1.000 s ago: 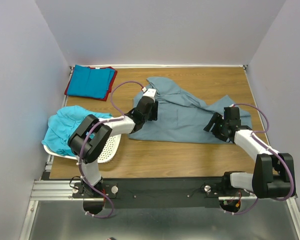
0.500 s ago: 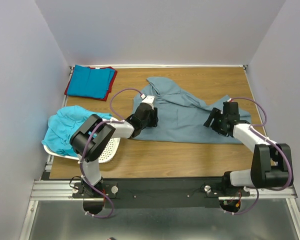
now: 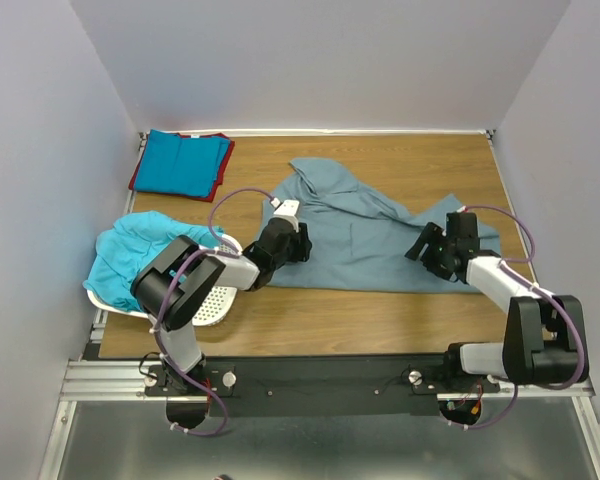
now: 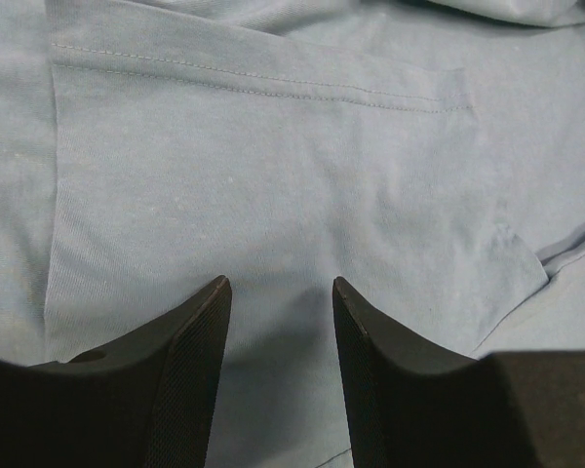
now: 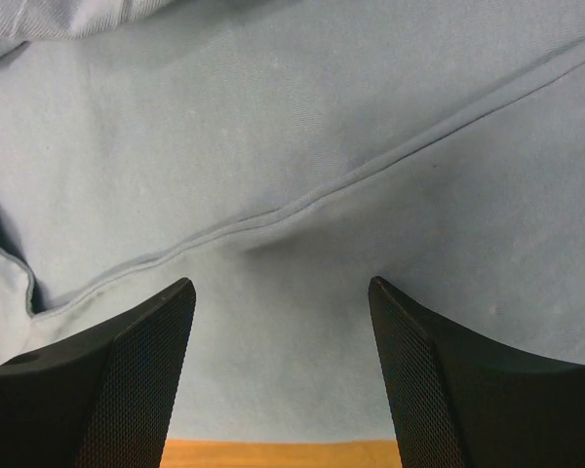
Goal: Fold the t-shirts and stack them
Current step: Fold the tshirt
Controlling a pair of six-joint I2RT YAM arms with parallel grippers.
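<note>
From above, the grey-blue shirt (image 3: pixel 370 240) lies spread across the tabletop (image 3: pixel 380 300), with the left gripper (image 3: pixel 298 245) over its left edge and the right gripper (image 3: pixel 422 247) over its right end. In the left wrist view, the fingers stand apart over flat cloth, grasping nothing. In the right wrist view, the fingers are spread wider over a hem near the shirt's front edge, likewise released.

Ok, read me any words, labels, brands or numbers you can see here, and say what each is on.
No readable text. The large dusty grey-blue cloth t-shirt shows only plain fabric and seams.
The small white patch on the left arm's wrist is too small to read.
</note>
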